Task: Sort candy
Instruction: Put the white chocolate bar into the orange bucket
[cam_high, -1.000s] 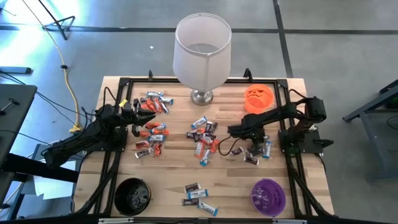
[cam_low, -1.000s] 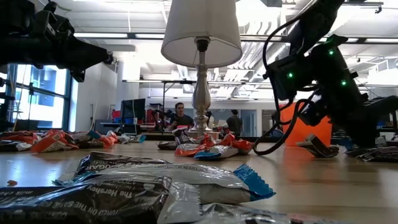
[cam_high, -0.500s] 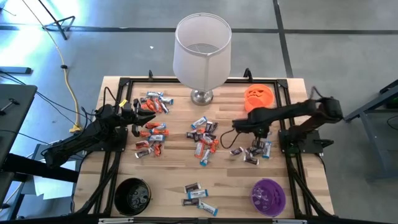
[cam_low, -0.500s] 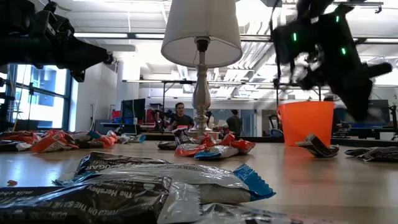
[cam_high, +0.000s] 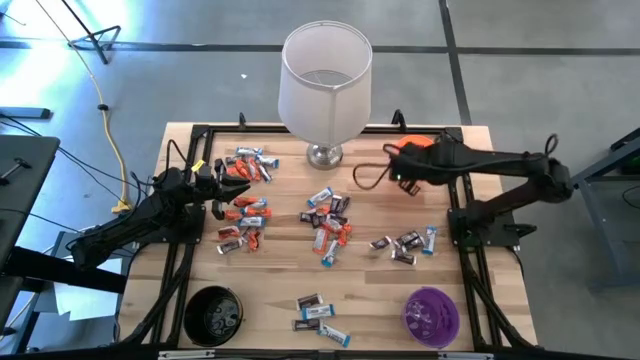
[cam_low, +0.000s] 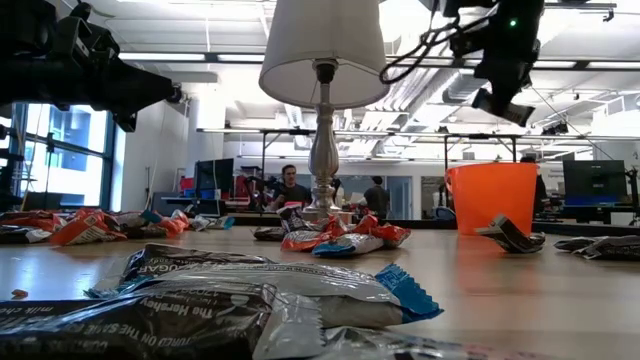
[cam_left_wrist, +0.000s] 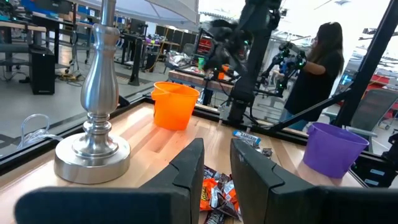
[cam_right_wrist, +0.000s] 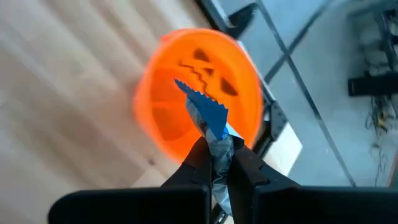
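Right gripper (cam_right_wrist: 214, 163): fingers pinching blue-white candy (cam_right_wrist: 208, 119) above orange bowl (cam_right_wrist: 199, 93).
Left gripper (cam_left_wrist: 214, 163): fingers narrowly apart, empty.
Risk: off-centre release, candy clipping rim, landing on counter (cam_high: 360, 290).

Blue-silver wrapped candy (cam_right_wrist: 211, 121) pinched upright above the orange bowl (cam_right_wrist: 161, 118); others scattered in clusters.

Even daylight is brightening the table (cam_high: 280, 300), window (cam_low: 45, 150) glare is washing out the room, the orange bowl (cam_right_wrist: 199, 93) is blurring, foreground candy (cam_low: 250, 300) is softening.
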